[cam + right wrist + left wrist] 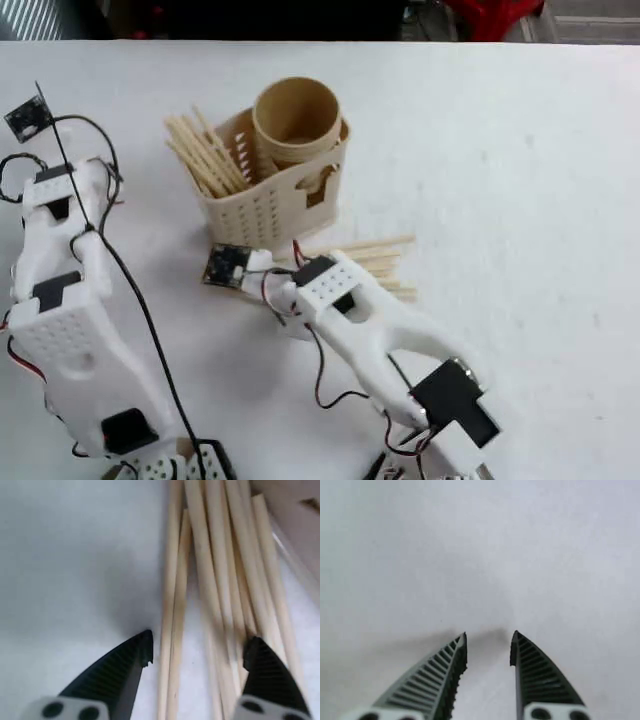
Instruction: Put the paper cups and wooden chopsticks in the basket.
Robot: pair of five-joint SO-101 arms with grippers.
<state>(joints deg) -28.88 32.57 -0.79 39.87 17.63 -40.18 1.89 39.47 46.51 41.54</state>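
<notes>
A cream perforated basket (262, 212) stands mid-table with a tan paper cup (297, 120) upright inside it. A bundle of wooden chopsticks (203, 155) leans out of its left side. Several more chopsticks (378, 258) lie flat on the table just in front of the basket. My right gripper (200, 650) is open and low over these loose chopsticks (220, 580), its fingers straddling several of them. The basket's wall (300, 515) is close behind them. My left gripper (489, 645) is open over bare white table, holding nothing.
The left arm (60, 260) stands along the table's left edge with cables trailing beside it. The right arm (380, 340) stretches from the front edge toward the basket. The white table (520, 180) is bare to the right of the basket.
</notes>
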